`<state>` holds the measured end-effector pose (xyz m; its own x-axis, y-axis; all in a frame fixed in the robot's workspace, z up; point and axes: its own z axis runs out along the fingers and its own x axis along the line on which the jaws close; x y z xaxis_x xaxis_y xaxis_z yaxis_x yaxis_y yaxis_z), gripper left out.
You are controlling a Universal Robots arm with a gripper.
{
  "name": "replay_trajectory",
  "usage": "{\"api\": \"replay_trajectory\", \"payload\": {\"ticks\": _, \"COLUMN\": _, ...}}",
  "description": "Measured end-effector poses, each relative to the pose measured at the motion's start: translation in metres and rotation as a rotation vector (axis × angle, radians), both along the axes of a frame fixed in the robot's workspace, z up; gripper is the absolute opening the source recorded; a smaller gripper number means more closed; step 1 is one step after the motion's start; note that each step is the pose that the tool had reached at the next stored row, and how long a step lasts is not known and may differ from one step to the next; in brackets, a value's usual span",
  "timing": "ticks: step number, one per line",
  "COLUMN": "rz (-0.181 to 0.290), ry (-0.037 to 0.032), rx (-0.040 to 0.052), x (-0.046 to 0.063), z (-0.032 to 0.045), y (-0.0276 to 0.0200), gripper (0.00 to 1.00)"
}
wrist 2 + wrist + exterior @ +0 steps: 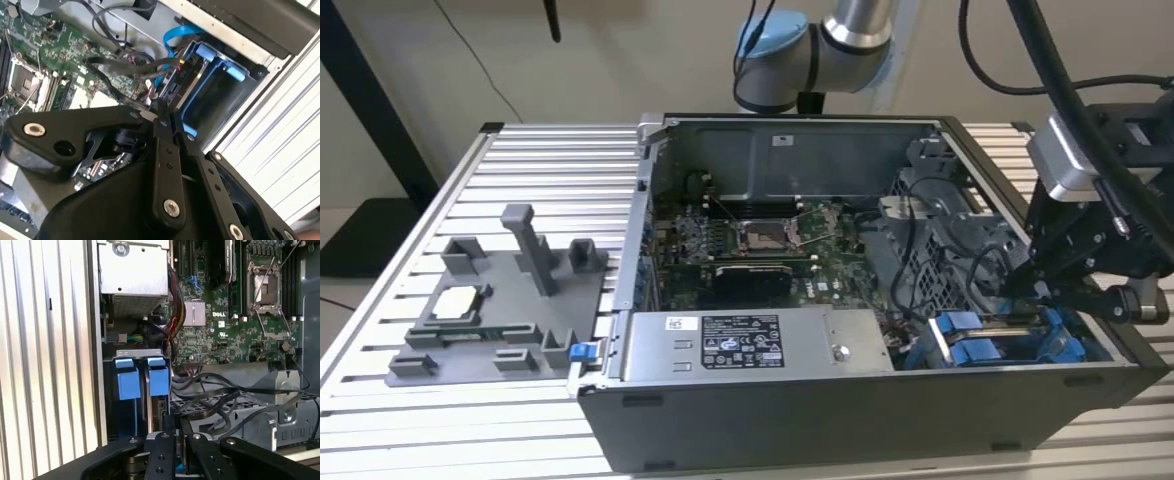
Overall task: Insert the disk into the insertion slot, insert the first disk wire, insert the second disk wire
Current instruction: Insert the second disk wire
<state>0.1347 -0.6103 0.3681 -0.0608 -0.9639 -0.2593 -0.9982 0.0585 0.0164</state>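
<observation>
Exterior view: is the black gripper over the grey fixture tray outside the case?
No, the black gripper hangs inside the open computer case, above the blue drive carriers.

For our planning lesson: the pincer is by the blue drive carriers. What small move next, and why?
Probably ease the pincer slightly toward the black cables beside the blue carrier: its tip is nearest their ends, and whether it touches them cannot be told.

Disk (pixel 156 412): mostly hidden between blue carrier tabs (label unseen) in the first wrist view.
Gripper (pixel 169 122): fingertips close together; whatever they pinch is hidden.
Arm (pixel 834 40): cut off by the exterior view's top edge.
</observation>
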Motion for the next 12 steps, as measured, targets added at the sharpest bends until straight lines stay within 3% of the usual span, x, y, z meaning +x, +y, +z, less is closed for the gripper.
{"api": "replay_trajectory", "payload": {"ticks": 9, "rz": 0.005, "ry": -0.0027, "rx": 0.0, "x": 0.01, "z": -0.0162, "y": 0.0, "gripper": 0.0}}
{"api": "replay_trajectory", "payload": {"ticks": 12, "rz": 0.005, "ry": -0.0077, "rx": -0.0007, "x": 0.01, "z": -0.0208, "y": 0.0, "gripper": 0.0}}
